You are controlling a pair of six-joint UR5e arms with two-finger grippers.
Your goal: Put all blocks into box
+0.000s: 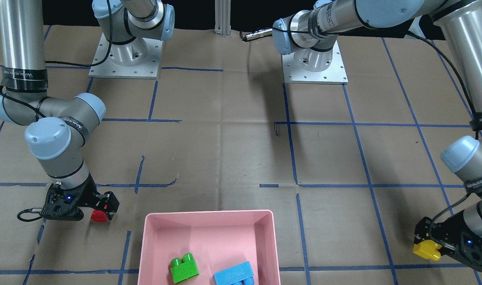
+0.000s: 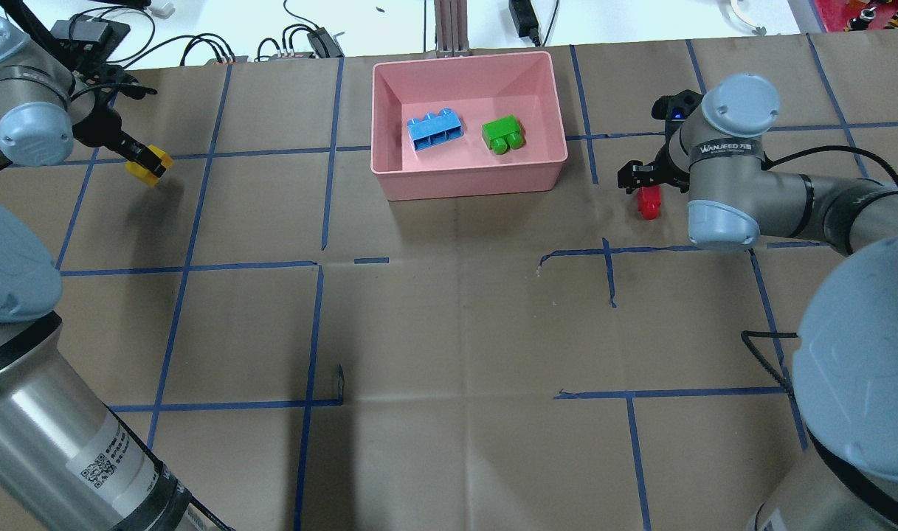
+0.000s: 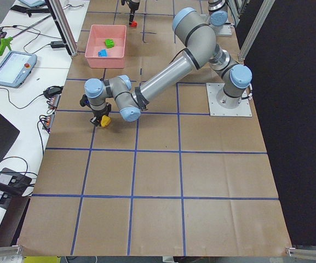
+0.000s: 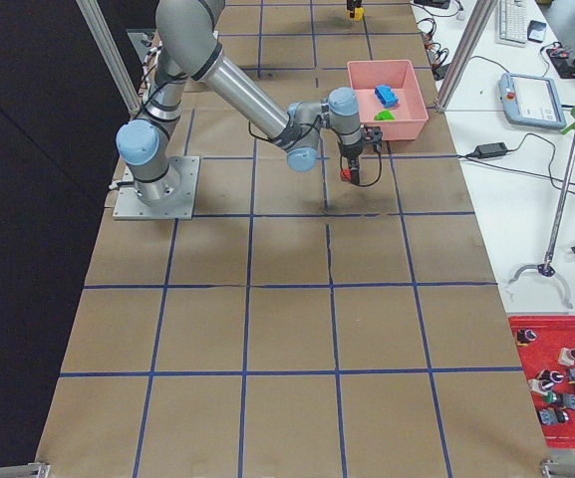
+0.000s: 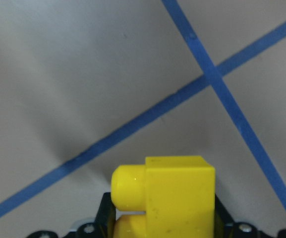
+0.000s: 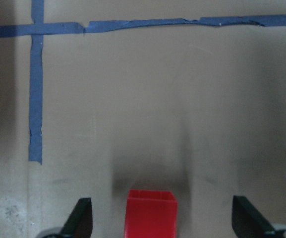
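Observation:
The pink box (image 2: 463, 188) holds the green block (image 2: 502, 135) and the blue block (image 2: 435, 130). My left gripper (image 2: 140, 156) is shut on the yellow block (image 2: 149, 164) and holds it just above the paper, far to the left of the box; the block fills the bottom of the left wrist view (image 5: 167, 198). My right gripper (image 2: 643, 184) is open just right of the box. The red block (image 2: 648, 203) sits between its wide-apart fingers (image 6: 83, 220), and neither finger touches it (image 6: 151, 213).
Brown paper with blue tape lines (image 2: 323, 265) covers the table. The two arm bases (image 1: 126, 55) (image 1: 314, 59) stand at the robot's side. Cables and devices (image 2: 301, 40) lie beyond the table's far edge behind the box.

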